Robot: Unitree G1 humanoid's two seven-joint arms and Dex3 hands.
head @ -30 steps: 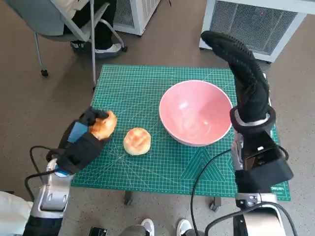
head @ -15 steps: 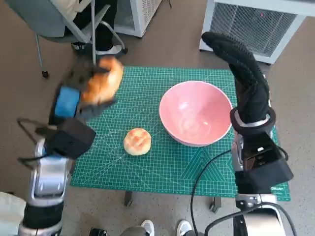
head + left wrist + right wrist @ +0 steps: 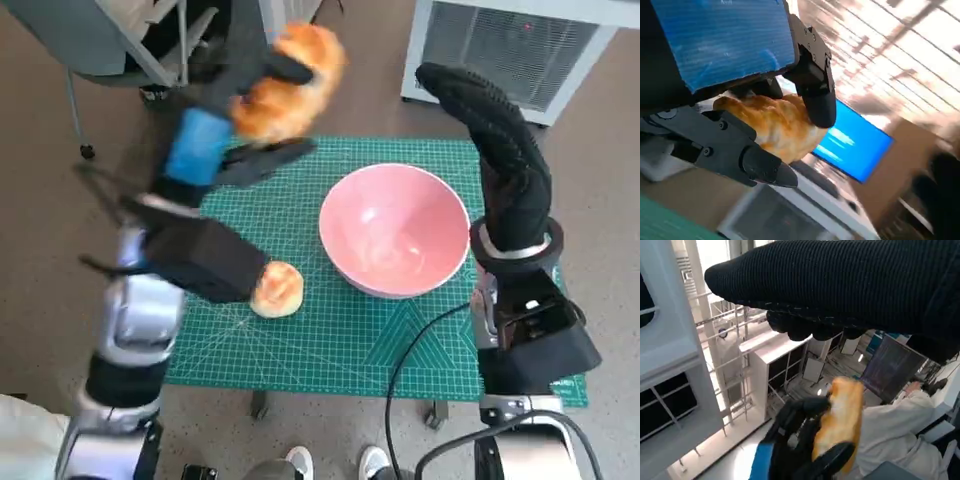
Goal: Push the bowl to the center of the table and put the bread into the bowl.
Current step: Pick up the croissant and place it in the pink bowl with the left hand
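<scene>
One bread roll [image 3: 288,85] sits pinched in my left hand's [image 3: 215,135] fingers [image 3: 815,95] above the counter [image 3: 330,340], not yet in the pink bowl [image 3: 394,229]; a second roll [image 3: 277,288] waits, my right hand [image 3: 500,150] empty, fingers extended.

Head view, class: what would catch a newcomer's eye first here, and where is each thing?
The left hand holds a golden bread high above the green mat's far edge. Next comes the big pink bowl on the mat, with the gloved right hand raised at its right rim. A second bread lies on the mat left of the bowl.
</scene>
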